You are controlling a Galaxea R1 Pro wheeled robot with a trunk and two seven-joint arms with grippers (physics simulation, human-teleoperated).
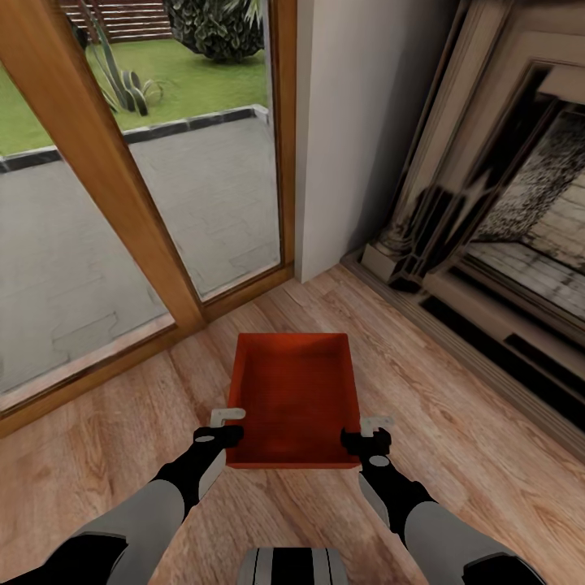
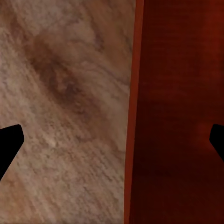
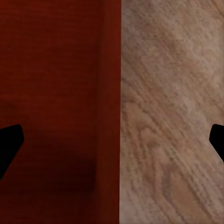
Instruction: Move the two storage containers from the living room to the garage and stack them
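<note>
Red-orange storage container (image 1: 292, 398) sat on the pale wood plank floor (image 1: 455, 455) by the fireplace (image 1: 496, 211) and glass door (image 1: 146, 195) | I saw my left gripper (image 2: 112, 140) spread wide, straddling its left wall | my right gripper (image 3: 112, 140) likewise spread across its right wall.

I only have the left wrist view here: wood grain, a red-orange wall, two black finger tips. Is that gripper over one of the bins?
Observer: Yes. In the head view the left gripper sits at the left wall of a storage container on the wood floor.
Operator: And the other arm?
Observer: The right gripper is at the opposite wall, fingers spread on either side of it.
Operator: Where is this?
Observer: Beside a fireplace and a glass door.
</note>
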